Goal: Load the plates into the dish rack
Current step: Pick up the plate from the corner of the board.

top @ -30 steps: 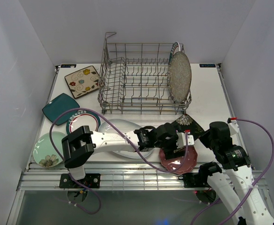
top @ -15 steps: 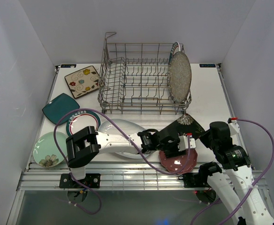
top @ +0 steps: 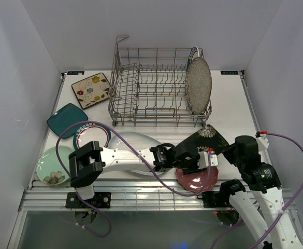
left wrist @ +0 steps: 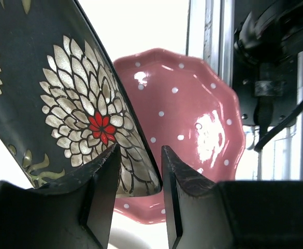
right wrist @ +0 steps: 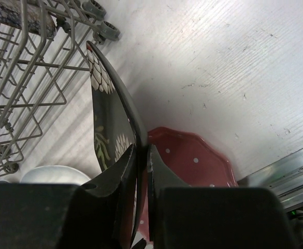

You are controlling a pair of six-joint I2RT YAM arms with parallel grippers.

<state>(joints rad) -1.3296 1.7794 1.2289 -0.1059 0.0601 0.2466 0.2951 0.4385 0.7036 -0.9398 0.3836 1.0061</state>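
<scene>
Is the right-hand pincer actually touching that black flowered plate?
Touching. The right wrist view shows the right pincer closed on the rim of the black floral plate, with one finger pressed against each face and no gap on either side.

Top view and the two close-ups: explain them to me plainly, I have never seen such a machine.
Two robot arms stand at a table's near edge. The top view looks down on them; each close-up is from a wrist camera. A wire dish rack holds one speckled grey plate and another behind it; others lie on the table. The right hand pinches a tilted black floral plate by a pink dotted plate. The left hand straddles the black plate's edge; whether it grips yet is unclear.
</scene>
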